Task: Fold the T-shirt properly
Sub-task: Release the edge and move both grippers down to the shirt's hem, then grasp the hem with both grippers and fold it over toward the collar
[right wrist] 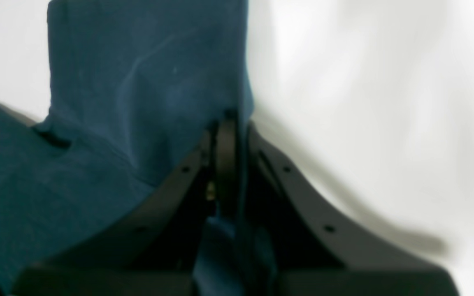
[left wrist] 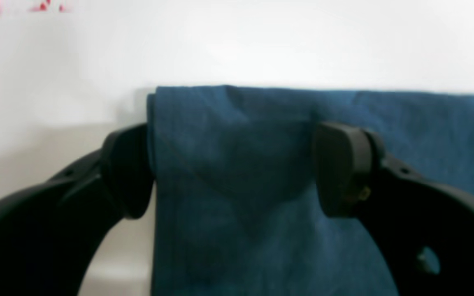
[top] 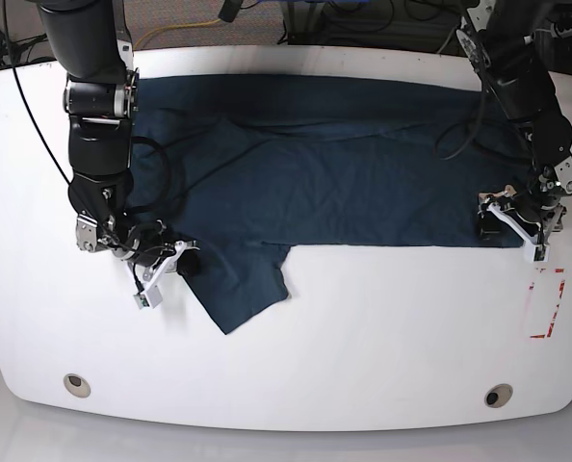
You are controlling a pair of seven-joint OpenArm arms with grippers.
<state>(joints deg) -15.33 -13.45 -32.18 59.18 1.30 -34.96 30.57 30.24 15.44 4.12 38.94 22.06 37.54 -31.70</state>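
While spread flat, T-shirt (top: 344,192) runs left-right w/ table (top: 363,327).

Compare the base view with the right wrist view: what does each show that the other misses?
Only the base view shows the whole T-shirt spread across the white table, plus the left gripper open at the shirt's edge. Only the right wrist view shows the right gripper with its jaws shut on a pinch of cloth. Both show the navy-teal shirt, the table and the right gripper at the sleeve.
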